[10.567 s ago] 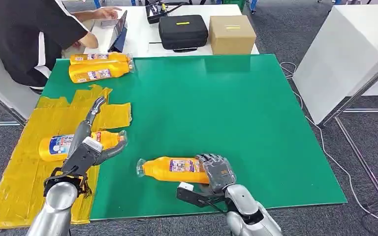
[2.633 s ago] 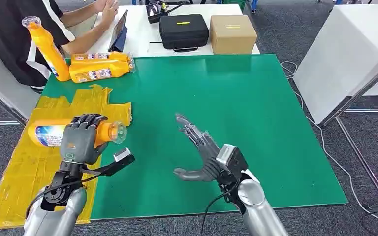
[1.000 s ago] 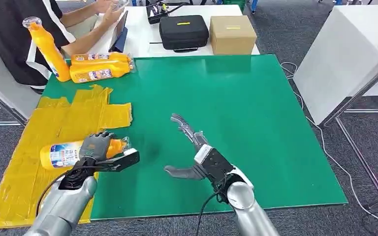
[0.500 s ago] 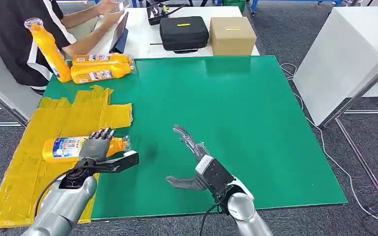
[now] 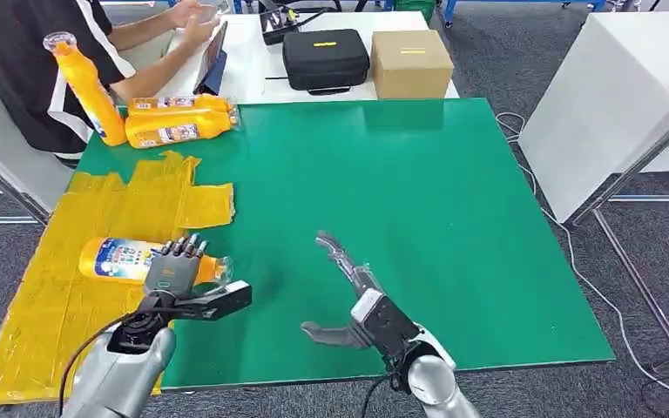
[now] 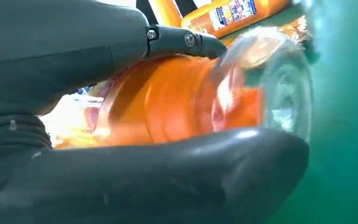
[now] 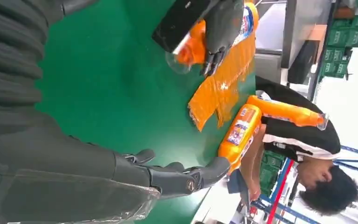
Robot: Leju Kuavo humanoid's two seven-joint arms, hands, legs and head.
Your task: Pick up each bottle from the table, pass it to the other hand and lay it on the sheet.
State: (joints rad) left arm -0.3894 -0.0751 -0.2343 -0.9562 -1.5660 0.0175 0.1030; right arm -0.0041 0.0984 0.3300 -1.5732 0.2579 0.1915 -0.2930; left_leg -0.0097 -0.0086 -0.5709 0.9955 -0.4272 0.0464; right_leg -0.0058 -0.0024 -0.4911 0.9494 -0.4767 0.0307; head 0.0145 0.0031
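Step in hand: laying a bottle down on the yellow sheet; the hand-over for this one looks done, judging by where it lies.
Bottle: on its side on the sheet near the sheet's edge with the green mat, clear cap pointing toward the mat, label end pointing away from it.
Left hand: over the bottle's neck end; the left wrist view shows thumb and fingers around the orange body just behind the cap, but they are open and do not grip the bottle.
Right hand: above the green mat, well apart from the bottle, fingers spread wide, holding nothing.
Other bottles: two lie side by side at the far corner of the bench, touching each other; one stands upright just beside them. These are probably ones already done and set aside.
Person: seated at the far left corner, hands at a tablet on the white table behind.
Also behind: a black case and a cardboard box.
Next move calls for: the left fingers to stay spread and lift straight off so the round bottle does not roll toward the mat, then a reach for another bottle if one is put out.
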